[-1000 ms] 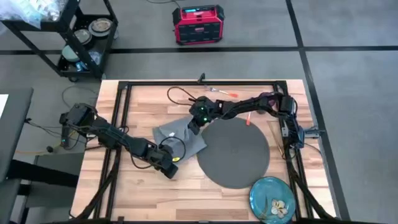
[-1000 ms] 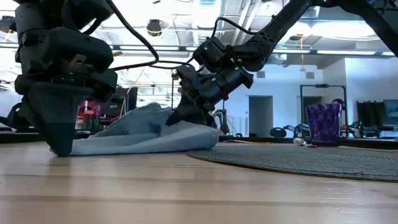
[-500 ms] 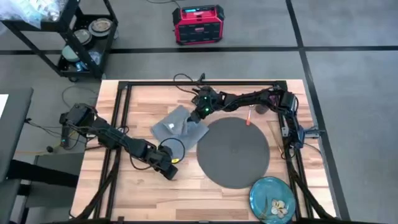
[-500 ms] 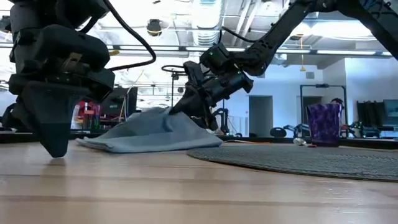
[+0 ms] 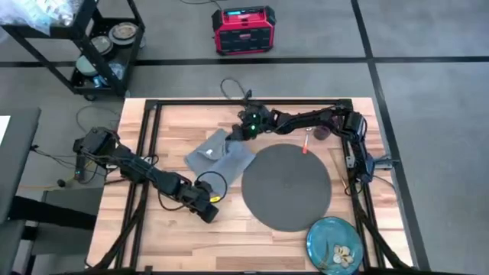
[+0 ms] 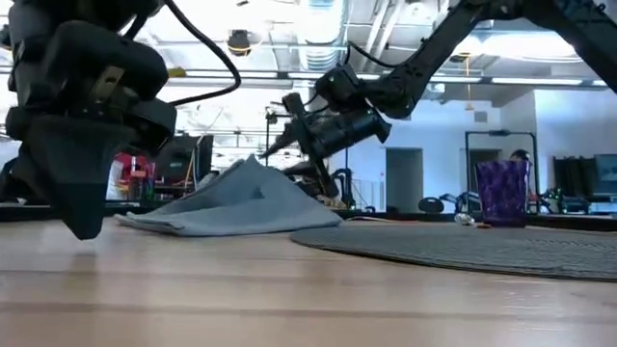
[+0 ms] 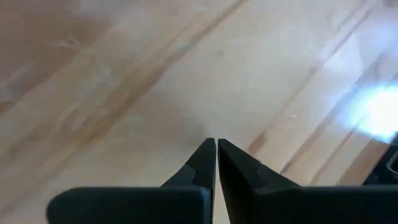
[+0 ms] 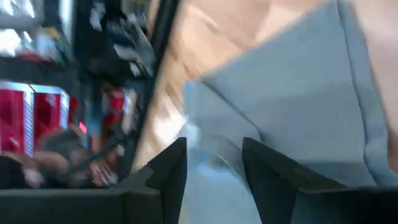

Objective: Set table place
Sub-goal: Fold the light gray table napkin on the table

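Right gripper (image 5: 238, 134) hangs at upper centre, jaws parted and empty, just above the napkin (image 5: 218, 155), which lies crumpled left of the mat (image 5: 286, 186). Left gripper (image 5: 208, 214) (fingers pressed together, empty) waits lower left. Flatten the cloth by pinching one corner.

Left gripper (image 5: 206, 211) low over table's near-left area, fingers pressed together. Right gripper (image 5: 238, 134) raised near far edge centre, fingers parted.
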